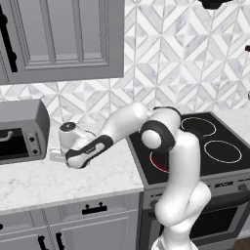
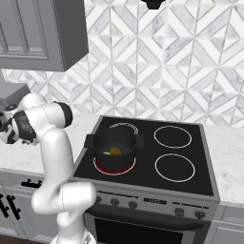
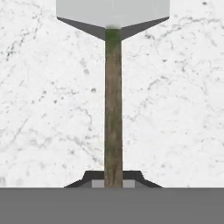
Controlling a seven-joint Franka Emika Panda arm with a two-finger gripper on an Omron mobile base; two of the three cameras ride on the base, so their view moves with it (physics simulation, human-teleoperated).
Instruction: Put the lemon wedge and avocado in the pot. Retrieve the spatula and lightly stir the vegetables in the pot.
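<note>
my arm reaches left, away from the stove [image 2: 209,167], down over the white marble counter [image 1: 44,183] near the toaster oven [image 1: 22,129]. through my hand camera the spatula [image 3: 113,87] lies flat on the marble, its thin dark handle running between my pincer [image 3: 113,181] tips, the pale grey blade at the far end. the tips sit close against the handle; i cannot tell if they grip it. the black pot [image 2: 114,145] sits on the near left burner, holding the green lemon wedge [image 2: 106,153] beside the orange avocado [image 2: 115,151].
</note>
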